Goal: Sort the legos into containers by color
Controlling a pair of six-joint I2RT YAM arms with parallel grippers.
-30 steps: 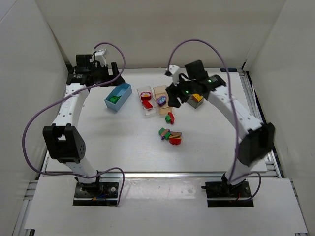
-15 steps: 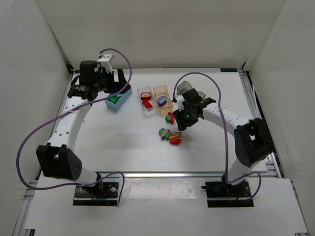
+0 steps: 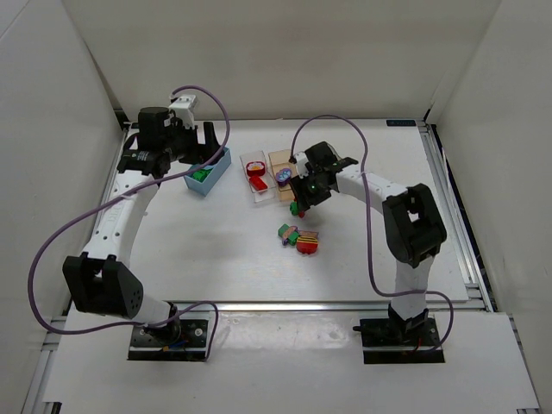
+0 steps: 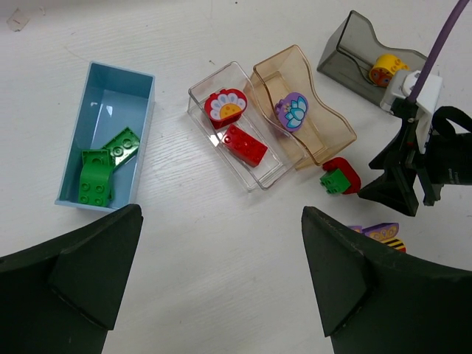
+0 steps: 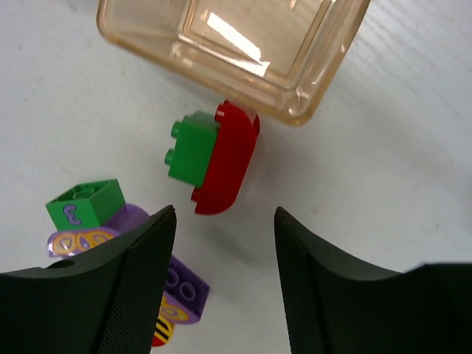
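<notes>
From above, the right gripper point(image 3: 302, 197) has dropped from its high position over the far bins and swung in, so it now hangs just over the red-and-green brick pair point(image 3: 297, 207), which lies on the table point(image 3: 216, 250) just beside the peach bin point(image 3: 281, 162). The left gripper point(image 3: 207, 148) has stayed near the back corner and holds over the blue bin point(image 3: 210, 179). A loose cluster of bricks point(image 3: 299, 239) waits nearer the bases. The left wrist view shows those jaws spread wide and empty. Below them two green bricks point(image 4: 103, 166) lie in the blue bin, red pieces point(image 4: 243, 144) in the clear bin point(image 4: 199, 92), a purple flower piece point(image 4: 291, 112) in the peach bin, and a yellow-orange brick point(image 4: 383, 70) in the grey bin point(image 4: 343, 44). In the right wrist view the fingers point(image 5: 125, 287) stand apart with nothing between them, while the green brick point(image 5: 188, 151), stuck to the red curved piece point(image 5: 230, 158), lies just ahead of the tips. This looks like the approach to the next pick, with no grasp yet. Since the two colours are joined, they will probably have to be separated before sorting.
</notes>
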